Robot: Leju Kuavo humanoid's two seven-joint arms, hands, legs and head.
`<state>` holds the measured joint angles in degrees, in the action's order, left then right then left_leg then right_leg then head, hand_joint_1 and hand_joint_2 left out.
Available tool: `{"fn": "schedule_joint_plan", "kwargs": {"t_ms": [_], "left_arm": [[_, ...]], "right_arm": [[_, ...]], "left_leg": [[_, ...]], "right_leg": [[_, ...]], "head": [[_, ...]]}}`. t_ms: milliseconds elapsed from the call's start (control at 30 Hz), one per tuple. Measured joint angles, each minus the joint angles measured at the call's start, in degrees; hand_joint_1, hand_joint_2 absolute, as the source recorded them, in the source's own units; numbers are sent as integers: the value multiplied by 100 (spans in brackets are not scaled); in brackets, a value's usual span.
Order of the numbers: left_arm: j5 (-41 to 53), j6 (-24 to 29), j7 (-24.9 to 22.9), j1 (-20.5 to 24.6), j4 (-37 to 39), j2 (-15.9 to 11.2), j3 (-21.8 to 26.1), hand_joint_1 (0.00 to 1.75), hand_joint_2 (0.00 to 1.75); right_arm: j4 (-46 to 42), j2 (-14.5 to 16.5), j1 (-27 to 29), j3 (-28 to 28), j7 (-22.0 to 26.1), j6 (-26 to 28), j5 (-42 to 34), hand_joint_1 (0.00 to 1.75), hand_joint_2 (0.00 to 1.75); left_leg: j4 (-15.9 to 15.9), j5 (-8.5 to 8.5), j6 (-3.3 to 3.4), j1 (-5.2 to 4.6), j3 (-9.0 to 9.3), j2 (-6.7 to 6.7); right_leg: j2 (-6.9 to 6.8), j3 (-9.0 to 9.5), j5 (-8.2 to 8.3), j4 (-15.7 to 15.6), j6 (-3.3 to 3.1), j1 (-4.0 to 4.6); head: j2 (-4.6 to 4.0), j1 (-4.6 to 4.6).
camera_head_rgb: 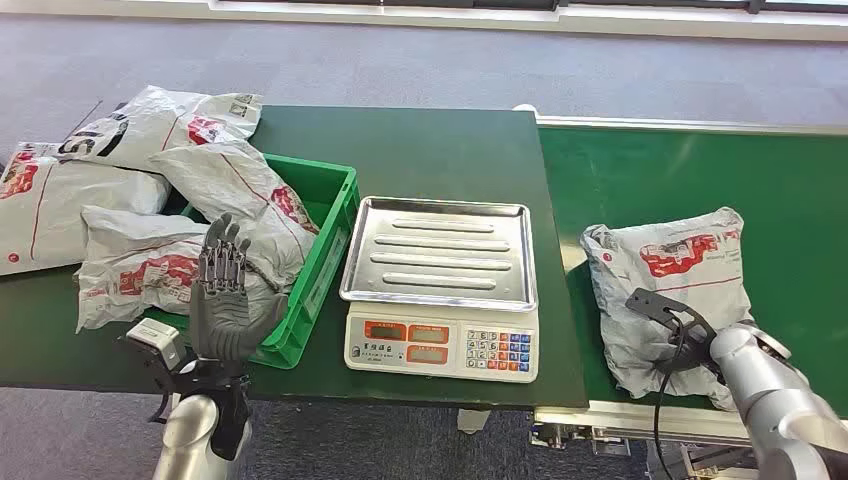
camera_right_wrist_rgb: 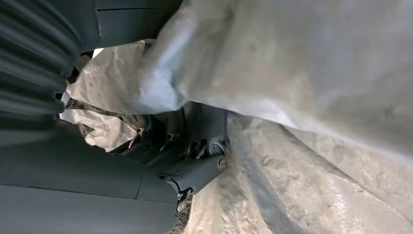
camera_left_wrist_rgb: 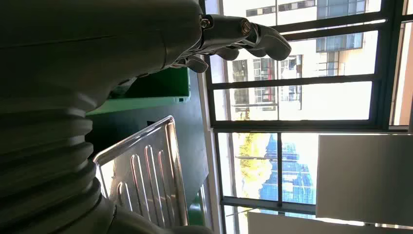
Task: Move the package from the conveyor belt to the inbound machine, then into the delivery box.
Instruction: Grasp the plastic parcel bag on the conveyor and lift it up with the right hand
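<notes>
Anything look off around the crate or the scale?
The green crate is overfull: grey packages are heaped over its rim and spill onto the table to its left. The scale sits square with its tray bare. The package on the belt is crumpled but shows no tear.

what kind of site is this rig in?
Likely a parcel-sorting demo cell in an office building: green conveyor belt, weighing scale with a steel tray, grey courier bags piled in a green crate. The right hand grips one package.
</notes>
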<state>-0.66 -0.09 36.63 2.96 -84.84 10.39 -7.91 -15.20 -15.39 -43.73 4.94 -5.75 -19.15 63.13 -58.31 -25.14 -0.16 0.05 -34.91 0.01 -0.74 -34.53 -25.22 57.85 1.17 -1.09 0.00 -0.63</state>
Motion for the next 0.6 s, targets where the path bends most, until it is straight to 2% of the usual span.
{"fn": "schedule_joint_plan", "kwargs": {"t_ms": [600], "left_arm": [[-2,3,5,-2,5,-10,-26,0,175]], "right_arm": [[19,21,95,-1,39,-10,-19,175,175]], "left_leg": [[0,-5,4,-1,-8,-1]], "right_leg": [[-2,-5,-2,0,2,-1]], "head": [[0,0]]}}
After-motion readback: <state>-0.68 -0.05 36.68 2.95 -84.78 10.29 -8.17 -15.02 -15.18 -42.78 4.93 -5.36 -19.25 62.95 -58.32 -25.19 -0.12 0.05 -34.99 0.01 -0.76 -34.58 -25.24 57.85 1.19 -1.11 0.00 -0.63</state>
